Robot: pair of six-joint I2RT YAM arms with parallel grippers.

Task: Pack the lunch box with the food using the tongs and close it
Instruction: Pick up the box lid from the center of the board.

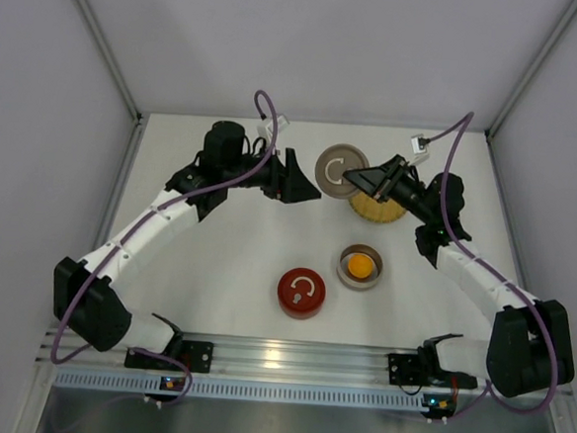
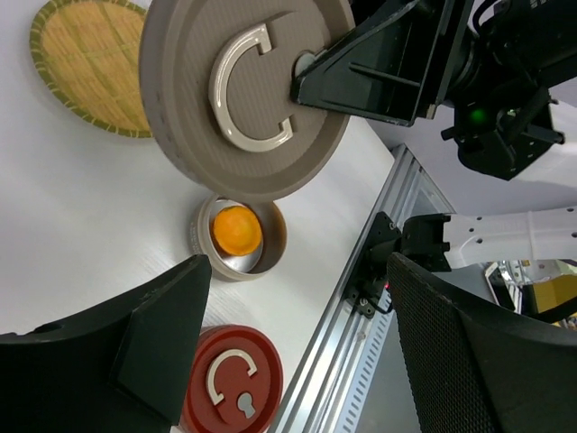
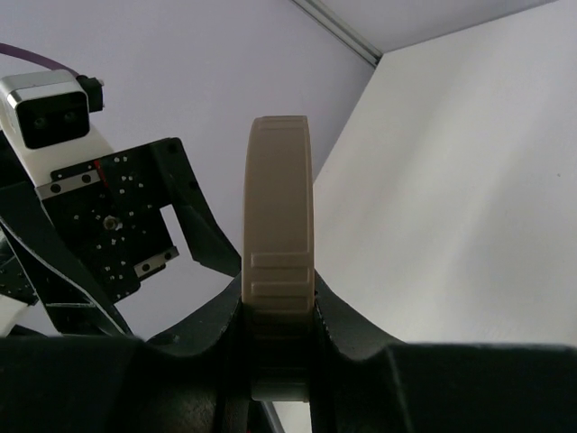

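My right gripper [image 3: 279, 316] is shut on the rim of a round beige lid [image 3: 279, 207] with a C-shaped handle, held on edge above the table. From above, the lid [image 1: 339, 168] hangs between both arms. My left gripper [image 1: 309, 180] stands open just left of it, nothing between its fingers [image 2: 162, 334]. The lid's handled face [image 2: 248, 90] fills the top of the left wrist view. The round orange-yellow food piece [image 1: 360, 267] lies in a small metal bowl [image 2: 272, 244] with a beige rim. The tongs and the red food pieces are out of view.
A red round lid [image 1: 301, 292] with a white C-shaped handle lies near the front middle. A woven yellow bamboo plate [image 1: 380, 210] sits under my right gripper. The aluminium rail [image 1: 288, 360] runs along the near edge. White walls close in the table.
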